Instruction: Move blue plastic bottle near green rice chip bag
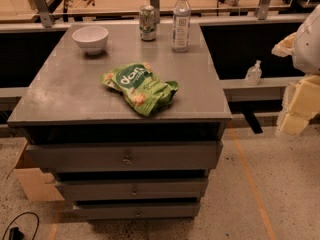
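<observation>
Speckled floor (260, 194) lies open to the right of the grey metal drawer cabinet (125, 156). On its dull, scuffed top (65, 89) the crinkled green rice chip bag (142, 88) lies near the front edge. Pale and blocky, the gripper (299, 106) hangs at the right frame edge, off the top; it is fully open. Farthest back stand a round white bowl (90, 38), a drink can (147, 22) and the clear blue plastic bottle (181, 23), upright, well apart from the bag.

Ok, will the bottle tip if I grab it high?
Probably: the bottle is tall, narrow and upright, so a high nudge could topple it. Its clear plastic likely flexes and may slip. The tool hangs at the view's right edge, off the table.
</observation>
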Controlling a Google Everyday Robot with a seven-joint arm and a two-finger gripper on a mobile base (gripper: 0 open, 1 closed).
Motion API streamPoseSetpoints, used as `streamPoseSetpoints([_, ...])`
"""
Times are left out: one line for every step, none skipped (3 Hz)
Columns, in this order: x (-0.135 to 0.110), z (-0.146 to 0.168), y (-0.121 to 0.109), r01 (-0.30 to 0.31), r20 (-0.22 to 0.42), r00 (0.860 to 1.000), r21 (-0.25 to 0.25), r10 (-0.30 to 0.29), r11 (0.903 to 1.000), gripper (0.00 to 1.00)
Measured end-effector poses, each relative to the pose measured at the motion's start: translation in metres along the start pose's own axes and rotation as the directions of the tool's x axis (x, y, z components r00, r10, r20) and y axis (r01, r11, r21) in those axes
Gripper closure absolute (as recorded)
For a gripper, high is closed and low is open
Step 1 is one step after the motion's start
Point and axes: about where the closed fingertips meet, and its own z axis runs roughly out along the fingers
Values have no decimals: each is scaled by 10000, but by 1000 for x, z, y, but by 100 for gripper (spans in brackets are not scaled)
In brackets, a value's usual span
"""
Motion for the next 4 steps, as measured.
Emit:
streamPoseSetpoints([0,0,0,0,1,10000,2,0,10000,0])
streamPoseSetpoints([-11,5,-15,-15,679,9977,39,12,10000,0])
streamPoseSetpoints([-6,23,-54,-930,2418,9666,235,846,9954,0])
streamPoseSetpoints([-4,51,-87,-2645,5366,8149,80,2191,9643,0])
